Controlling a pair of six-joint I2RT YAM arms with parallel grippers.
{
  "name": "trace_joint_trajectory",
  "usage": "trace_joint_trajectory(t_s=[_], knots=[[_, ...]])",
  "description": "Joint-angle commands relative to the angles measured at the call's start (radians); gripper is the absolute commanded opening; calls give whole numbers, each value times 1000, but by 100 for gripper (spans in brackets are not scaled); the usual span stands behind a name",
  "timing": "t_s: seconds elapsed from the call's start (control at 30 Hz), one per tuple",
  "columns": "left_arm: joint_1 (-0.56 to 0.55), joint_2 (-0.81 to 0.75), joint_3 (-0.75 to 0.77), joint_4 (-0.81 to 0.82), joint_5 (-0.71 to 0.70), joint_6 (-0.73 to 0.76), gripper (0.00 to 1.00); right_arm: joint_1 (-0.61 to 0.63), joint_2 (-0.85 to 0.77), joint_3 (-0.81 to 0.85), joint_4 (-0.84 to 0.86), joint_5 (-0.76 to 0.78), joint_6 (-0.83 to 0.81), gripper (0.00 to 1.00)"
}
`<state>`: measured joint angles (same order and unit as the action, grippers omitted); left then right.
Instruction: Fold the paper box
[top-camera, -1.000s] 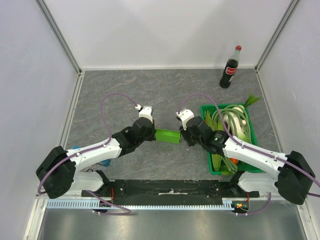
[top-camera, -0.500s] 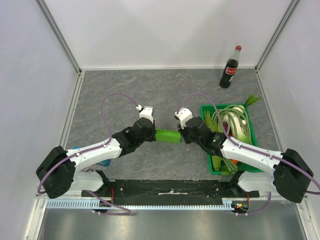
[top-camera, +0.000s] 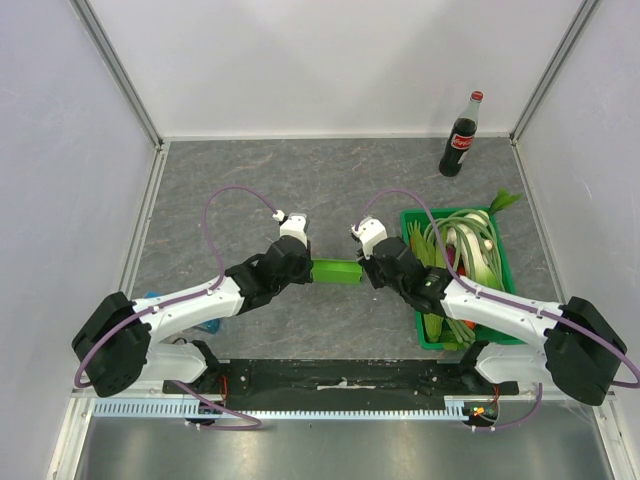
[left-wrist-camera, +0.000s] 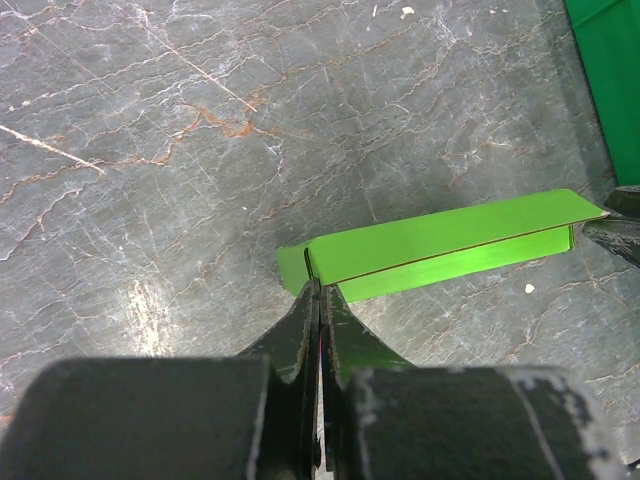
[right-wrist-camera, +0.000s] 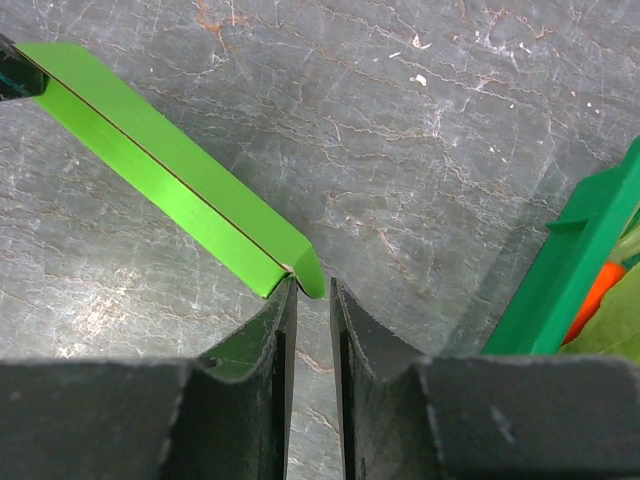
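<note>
Paper box: green, partly folded with raised sides, mid-table, left of the vegetable crate, spanning the two grippers. Left gripper stays clenched on its left end. Right gripper has narrowed its jaws at the right end flap over the last second, but a gap remains and the flap is not pinched. Judgement: second hold nearly made, and folding follows.

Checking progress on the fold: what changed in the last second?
The right gripper edged slightly left, onto the box's end, jaws not yet shut. The left gripper stayed clamped on the other end; box, crate and bottle stayed put.
</note>
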<state>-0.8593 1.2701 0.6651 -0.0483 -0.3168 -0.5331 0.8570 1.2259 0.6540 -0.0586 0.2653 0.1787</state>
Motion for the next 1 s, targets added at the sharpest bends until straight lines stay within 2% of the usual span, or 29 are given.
trace_joint_trajectory(t_s=[0.0,0.13,0.37,0.5,0.6,0.7,0.97], knots=[[-6,18,4,-85,-11,25,2,-3,-14,-14,80,8,-19,26],[-9,21,5,-85,-8,22,2,-3,-6,-7,91,-4,-30,23],[-17,46,17,-87,-16,19,2,-4,4,36,60,-61,17,0],[-20,55,16,-84,-21,5,2,-4,27,99,-32,-103,120,0],[-24,57,18,-82,-24,-1,2,-4,85,188,-185,-118,215,0],[-27,58,19,-81,-24,1,2,-4,130,246,-265,-155,302,0],[-38,58,18,-81,-27,1,2,-4,119,263,-291,-193,467,0]])
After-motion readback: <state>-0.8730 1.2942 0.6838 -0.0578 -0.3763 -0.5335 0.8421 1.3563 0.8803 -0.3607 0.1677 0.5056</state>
